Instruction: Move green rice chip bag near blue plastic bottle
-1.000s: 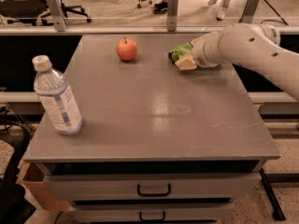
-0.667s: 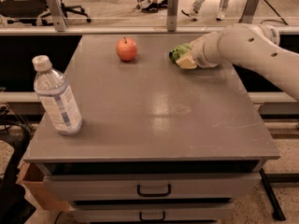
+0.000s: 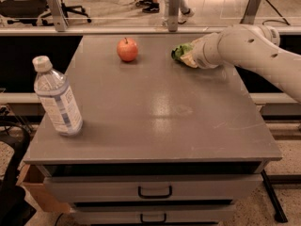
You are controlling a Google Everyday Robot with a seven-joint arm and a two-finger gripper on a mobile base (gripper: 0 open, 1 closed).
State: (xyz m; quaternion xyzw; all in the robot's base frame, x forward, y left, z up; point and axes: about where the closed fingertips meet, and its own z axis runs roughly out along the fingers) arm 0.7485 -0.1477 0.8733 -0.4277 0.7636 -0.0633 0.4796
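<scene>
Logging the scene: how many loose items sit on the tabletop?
3: blue plastic bottle front left, red apple back centre, green rice chip bag back right at the hand. The arm may hide more.

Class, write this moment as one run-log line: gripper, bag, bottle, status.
gripper: at green rice chip bag, far right | blue plastic bottle: upright, front left | status: bag not yet near bottle

Dim light, soft glare on table [image 3: 155, 140]; end effector [image 3: 188, 56] at bag [image 3: 180, 50].

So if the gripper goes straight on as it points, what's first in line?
The crumpled green rice chip bag, right at the gripper, far right on the grey table; beyond it, probably the round red apple.
</scene>
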